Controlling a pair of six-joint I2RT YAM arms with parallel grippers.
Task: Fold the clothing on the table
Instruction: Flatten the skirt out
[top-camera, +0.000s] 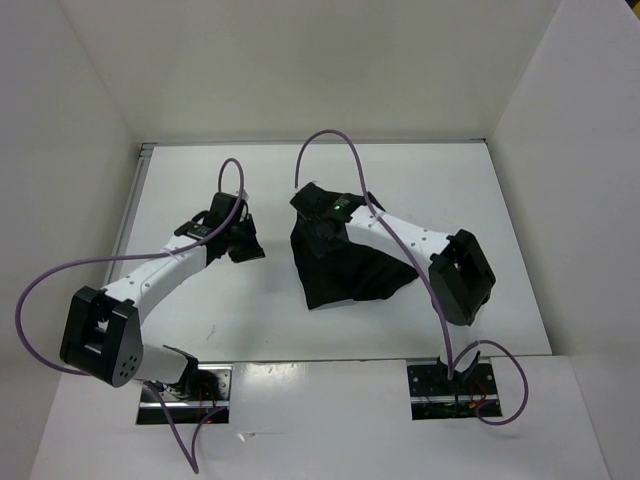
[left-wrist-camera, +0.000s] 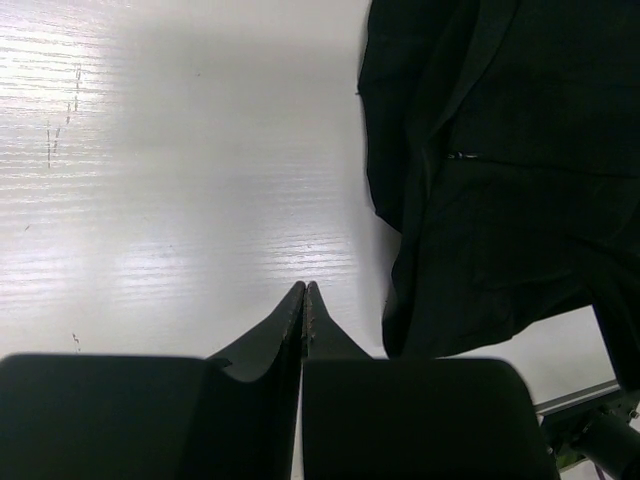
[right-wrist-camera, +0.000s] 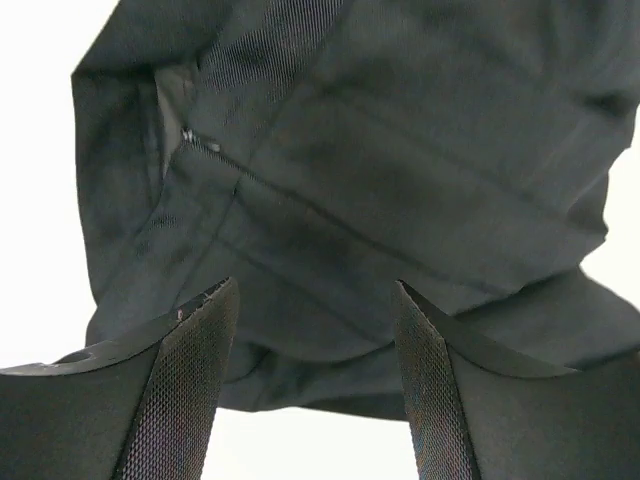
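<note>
The clothing (top-camera: 350, 275) is a crumpled black heap right of the table's (top-camera: 200, 310) middle. My right gripper (top-camera: 312, 212) hangs over the heap's far left part. In the right wrist view it (right-wrist-camera: 312, 290) is open, its meshed pads (right-wrist-camera: 190, 380) spread just above the dark fabric (right-wrist-camera: 380, 150), with nothing between them. A small zip end (right-wrist-camera: 188, 135) shows in the cloth. My left gripper (top-camera: 245, 242) stands left of the heap, apart from it. In the left wrist view it (left-wrist-camera: 304, 288) is shut and empty over bare table (left-wrist-camera: 180, 150), the clothing (left-wrist-camera: 500, 180) to its right.
White walls (top-camera: 70, 120) close the table in on three sides. Purple cables (top-camera: 340, 140) arc above both arms. A metal edge strip (top-camera: 320, 360) runs along the near edge by the arm bases (top-camera: 450, 385). The right arm's elbow (top-camera: 462, 278) stands right of the heap.
</note>
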